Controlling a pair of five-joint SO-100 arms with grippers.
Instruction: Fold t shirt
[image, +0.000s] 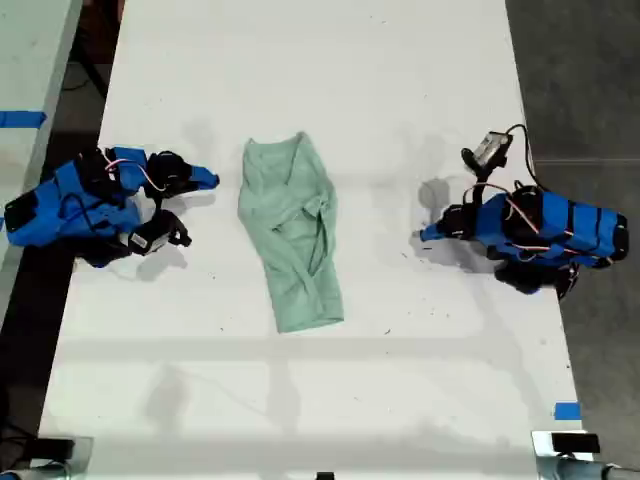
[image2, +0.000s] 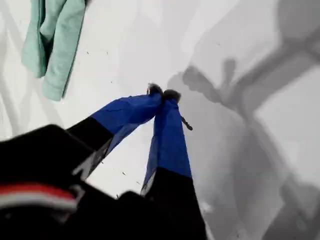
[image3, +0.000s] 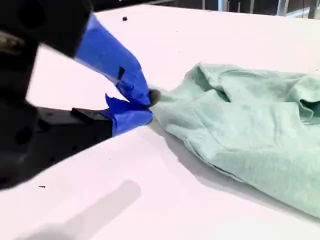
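Crumpled t shirt mid-table, between my closed, empty first gripper and closed, empty second gripper.

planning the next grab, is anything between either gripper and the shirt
nothing visible does: only bare table lies between my first gripper and the shirt, and between my second gripper and the shirt

The first wrist view cuts off the wrinkled pale mint-green cloth t shirt at the frame edge, leaving only one folded end visible. In the second wrist view the shirt runs out of frame too (its far end unseen). There, my second tool's blue tips meet the cloth's edge; whether they pinch it is unclear.
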